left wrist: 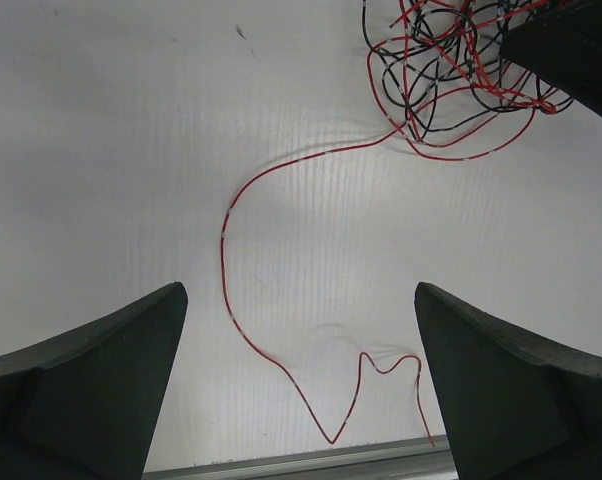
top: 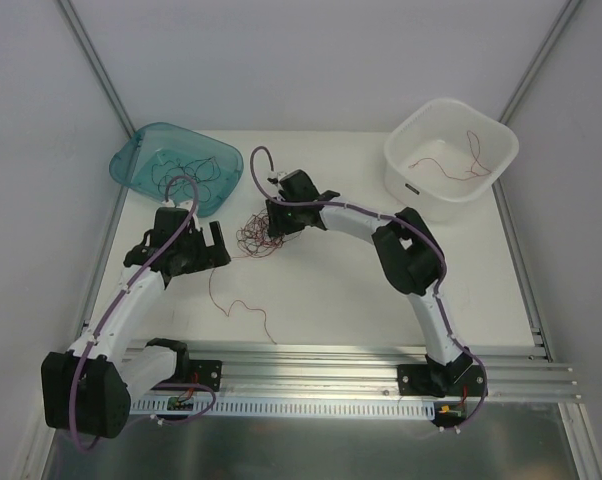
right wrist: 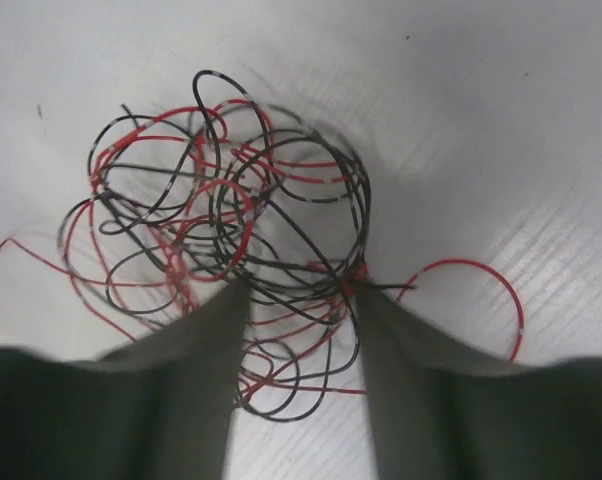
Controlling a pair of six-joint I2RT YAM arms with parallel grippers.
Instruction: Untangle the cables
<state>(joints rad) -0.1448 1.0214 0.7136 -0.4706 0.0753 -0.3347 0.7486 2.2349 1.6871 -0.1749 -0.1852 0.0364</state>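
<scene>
The cables form a fist-sized tangle (top: 253,237) of thin red and black strands in the middle of the white table. My right gripper (top: 276,226) is down on the tangle's right side. In the right wrist view its fingers (right wrist: 301,290) straddle the lower part of the tangle (right wrist: 211,215), with several strands in the narrow gap between them. My left gripper (top: 217,247) stands wide open just left of the tangle (left wrist: 451,80), nothing between its fingers (left wrist: 299,295). A single red strand (left wrist: 226,250) trails from the tangle toward the near edge.
A teal bin (top: 141,165) at the back left holds several dark strands. A white bin (top: 411,150) at the back right holds a red strand (top: 471,160). The trailing red strand (top: 231,300) ends near the aluminium rail (top: 331,365) at the table's near edge.
</scene>
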